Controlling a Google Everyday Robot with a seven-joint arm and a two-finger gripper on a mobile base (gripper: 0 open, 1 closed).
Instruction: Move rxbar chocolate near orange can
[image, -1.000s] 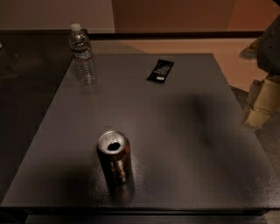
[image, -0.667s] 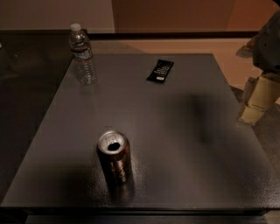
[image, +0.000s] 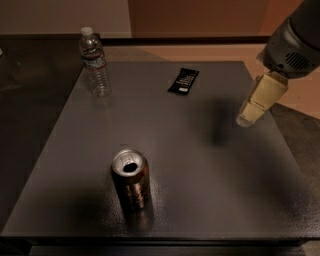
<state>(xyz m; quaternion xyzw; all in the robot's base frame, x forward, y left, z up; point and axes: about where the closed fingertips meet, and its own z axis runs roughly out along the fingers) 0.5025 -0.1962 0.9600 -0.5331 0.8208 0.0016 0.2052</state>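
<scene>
End effector (image: 246, 118) hovers right of flat black rxbar chocolate (image: 183, 80).

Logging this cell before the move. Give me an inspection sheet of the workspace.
Surface: dark grey table, slightly glossy, no spills seen.
Job's things: rxbar chocolate lying flat at the far side; orange can upright near the front edge, top opened; the two well apart.
Clutter: clear water bottle, upright, far left corner.
Grippers: gripper hovers over the table's right side, apart from the bar.
Cables: nothing seen.
Surroundings: tan floor to the right.
</scene>
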